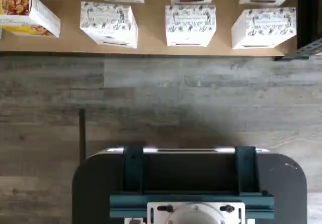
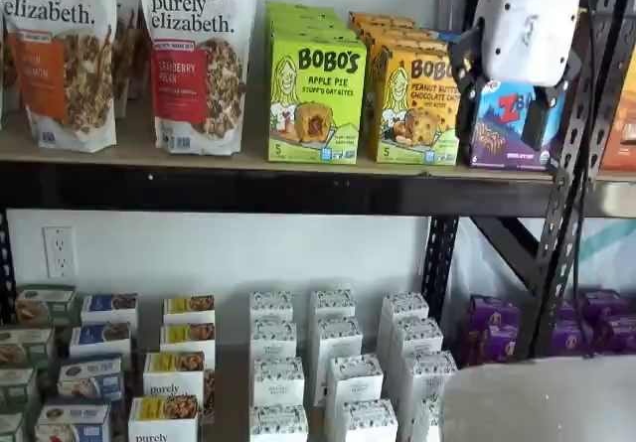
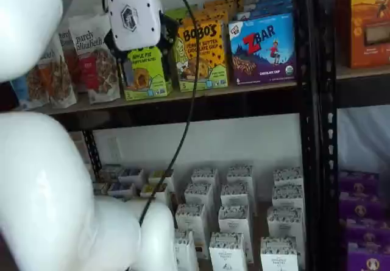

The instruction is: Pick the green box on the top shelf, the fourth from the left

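The green box (image 2: 316, 99) stands upright at the front of the top shelf (image 2: 248, 192), reading "BOBO'S Apple Pie", with more green cartons behind it. In a shelf view my gripper (image 2: 504, 104) hangs at shelf height well to the box's right, in front of the blue ZBar box (image 2: 507, 124). Its white body sits above two black fingers (image 2: 464, 70), which stand apart and hold nothing. In a shelf view the gripper (image 3: 141, 47) covers the upper part of the green box (image 3: 146, 76). The wrist view shows neither the green box nor the fingers.
Two granola bags (image 2: 199, 60) stand left of the green box and a yellow-orange Bobo's box (image 2: 415, 104) right of it. A perforated dark upright (image 2: 576, 164) is close to the gripper. Small white boxes (image 2: 333, 353) fill the lower level. The white arm (image 3: 49, 192) fills the foreground.
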Tool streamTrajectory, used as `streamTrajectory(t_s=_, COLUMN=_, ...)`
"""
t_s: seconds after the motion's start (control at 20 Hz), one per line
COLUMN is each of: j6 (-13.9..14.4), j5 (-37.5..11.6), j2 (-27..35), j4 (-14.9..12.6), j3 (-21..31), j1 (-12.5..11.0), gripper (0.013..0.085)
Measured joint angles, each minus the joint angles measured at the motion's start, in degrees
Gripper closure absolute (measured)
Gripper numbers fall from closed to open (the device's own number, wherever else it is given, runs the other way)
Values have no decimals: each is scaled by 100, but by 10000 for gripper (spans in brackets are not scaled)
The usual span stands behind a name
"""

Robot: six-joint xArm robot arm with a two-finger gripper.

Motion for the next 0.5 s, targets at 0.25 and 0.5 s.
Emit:
streamTrajectory(t_s=0.25, j6=-468, j5=-381, j2=-253, j4=815, j3=236, j1=-747, gripper=130)
streamTrajectory(t_s=0.5, j6=-411, j5=-470, j2=-252, j4=717, j3=239, j1=-638, gripper=130)
